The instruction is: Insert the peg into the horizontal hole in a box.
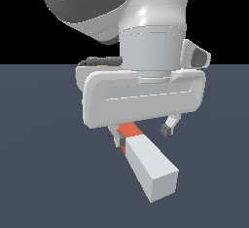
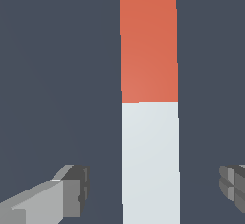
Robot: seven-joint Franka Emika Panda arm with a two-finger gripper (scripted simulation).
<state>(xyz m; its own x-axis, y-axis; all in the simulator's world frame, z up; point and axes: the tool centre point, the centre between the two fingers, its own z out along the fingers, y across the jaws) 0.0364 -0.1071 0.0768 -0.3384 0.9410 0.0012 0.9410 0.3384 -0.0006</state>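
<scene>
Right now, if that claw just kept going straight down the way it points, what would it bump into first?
Most likely the peg: it lies between the open gripper's fingers, near where red meets white. Depth is unclear, so the gap above it can't be judged.

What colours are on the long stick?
The peg is red-orange at one end and pale grey-white along the rest. The wrist view shows it best.

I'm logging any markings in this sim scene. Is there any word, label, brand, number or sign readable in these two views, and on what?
None: no text, number or sign can be read in either view.
The peg shows only plain red-orange and pale grey-white faces.
The claw and arm housing are unmarked.
</scene>
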